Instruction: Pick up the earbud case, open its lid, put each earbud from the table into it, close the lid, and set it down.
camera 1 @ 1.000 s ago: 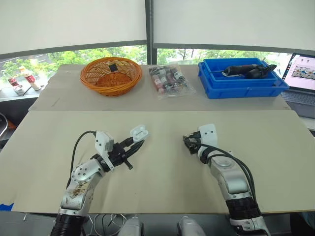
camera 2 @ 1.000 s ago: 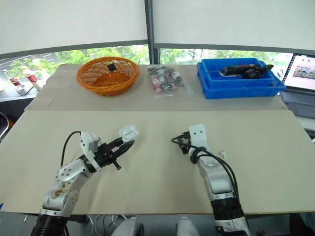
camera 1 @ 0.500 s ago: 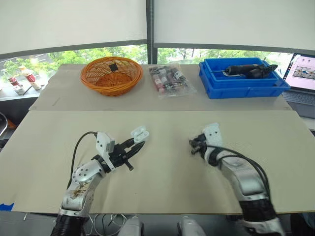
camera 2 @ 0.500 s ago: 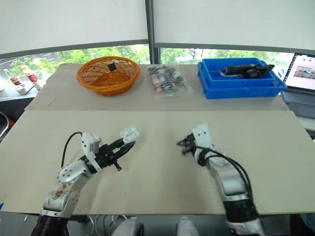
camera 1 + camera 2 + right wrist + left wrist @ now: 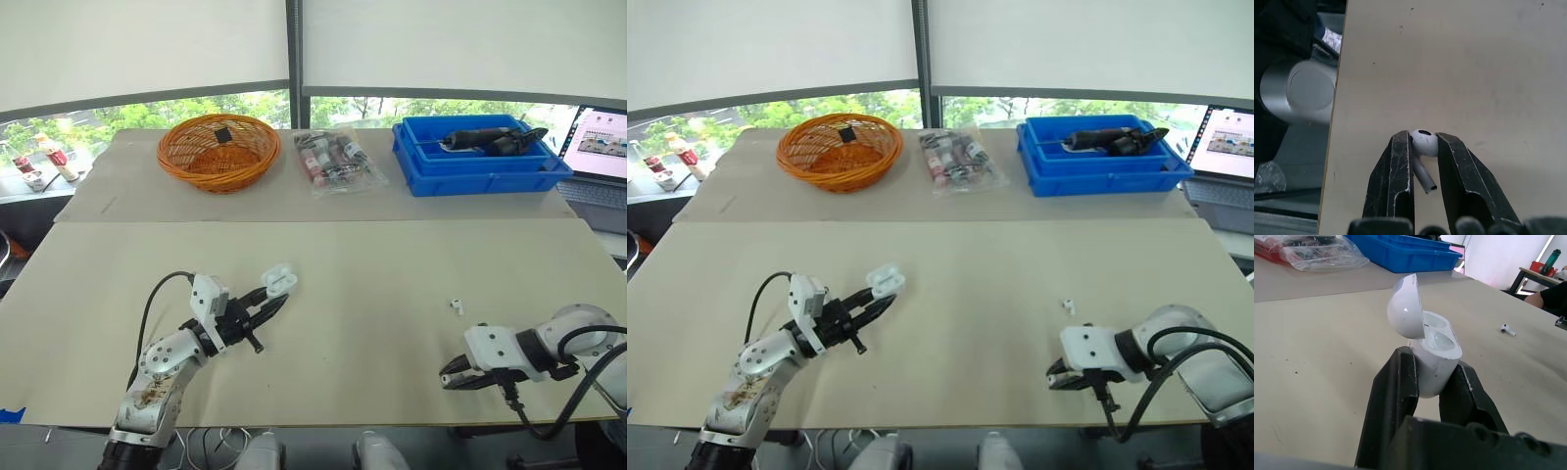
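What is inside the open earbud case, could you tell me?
The earbud case holds nothing visible: both sockets look empty under the raised lid. Their deepest parts are hidden by the rim. One earbud is in the right gripper.

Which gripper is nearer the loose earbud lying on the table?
Right. The right gripper is close by the loose earbud; the left gripper, holding the earbud case, is far leftward.

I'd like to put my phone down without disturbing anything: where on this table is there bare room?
Widest bare patch: the table's near middle, between the open earbud case in the left gripper and the loose earbud. The left stretch before the basket is bare too. Crowded: the far edge, with basket, plastic bag and blue bin.
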